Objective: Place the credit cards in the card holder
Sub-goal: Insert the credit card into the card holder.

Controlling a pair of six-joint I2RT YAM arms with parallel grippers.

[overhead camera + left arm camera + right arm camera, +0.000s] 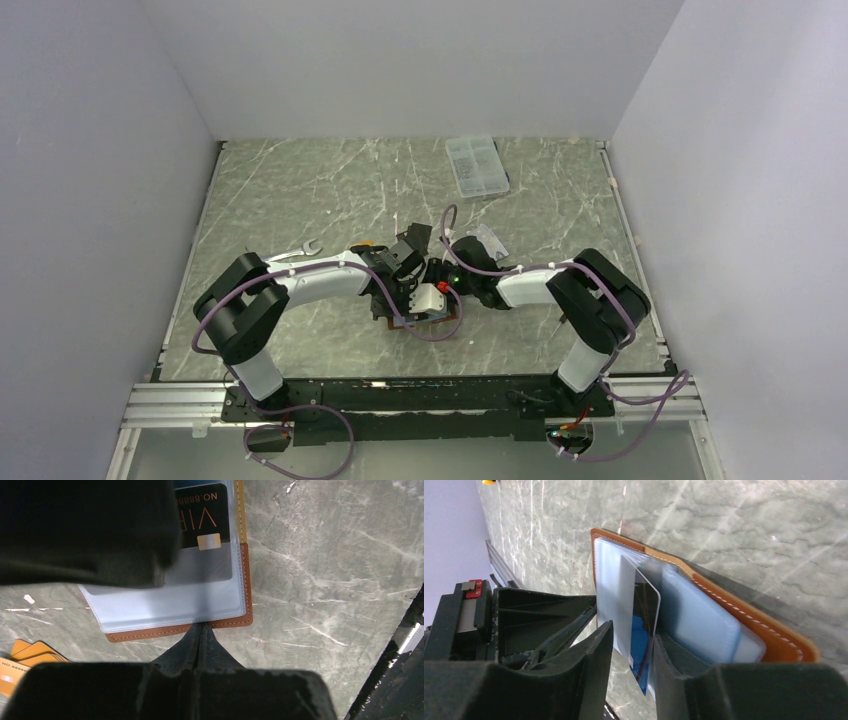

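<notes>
Grey marbled table (300,190), white walls. Card holder (724,615) open at centre, credit card (644,605) half in clear pocket between parted right gripper (633,632). Left gripper (200,635) clenched empty, touching stitched edge. Probably thin, stiff, slick: best pinched at protruding end.

One camera sits high behind me, facing down over the whole table (300,190). Both my wrist cameras look close at the card holder (225,622), from left and right.
</notes>
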